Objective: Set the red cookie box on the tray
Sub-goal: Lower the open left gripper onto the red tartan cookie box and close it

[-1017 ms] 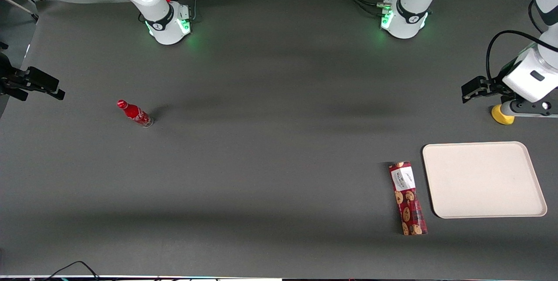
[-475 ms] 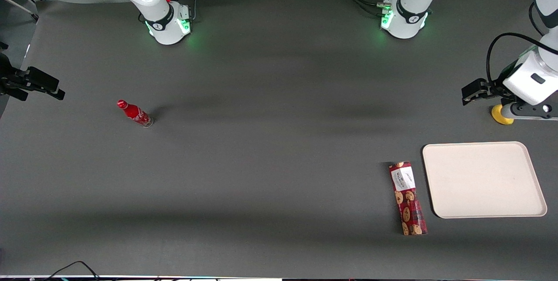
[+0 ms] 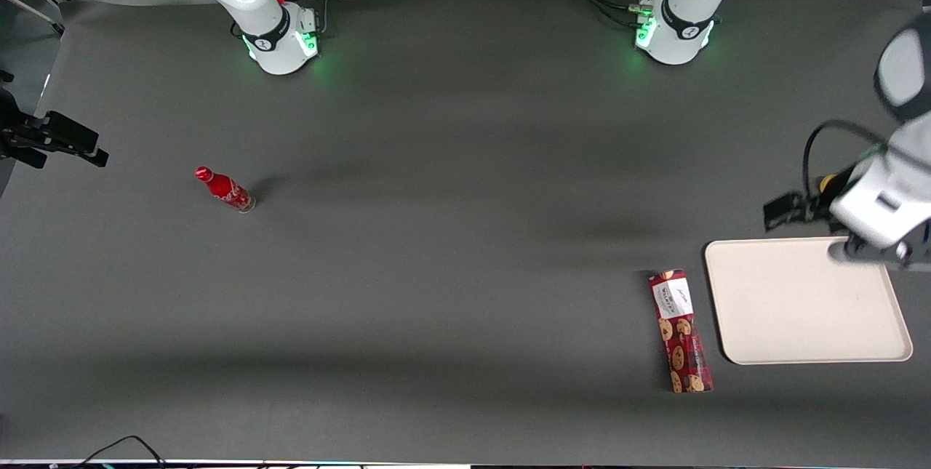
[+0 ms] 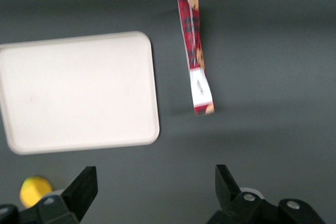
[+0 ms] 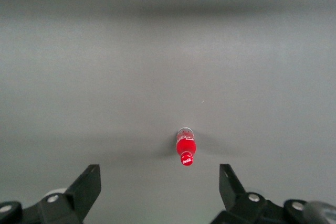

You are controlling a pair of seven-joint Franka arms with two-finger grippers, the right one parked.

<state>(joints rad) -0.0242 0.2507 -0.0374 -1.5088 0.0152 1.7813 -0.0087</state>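
- While the gripper [image 4: 152,190] hangs open and empty over the counter [image 3: 451,251], the red cookie box [image 3: 681,330] lies flat just beside the tray [image 3: 800,309].

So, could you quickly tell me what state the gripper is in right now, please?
Left gripper: open, holding nothing, up in the air, farther from the front camera than the red cookie box and the tray.

No legible text: white label on red cookie box [image 3: 679,329] unreadable (script on small red bottle [image 3: 225,190] too).
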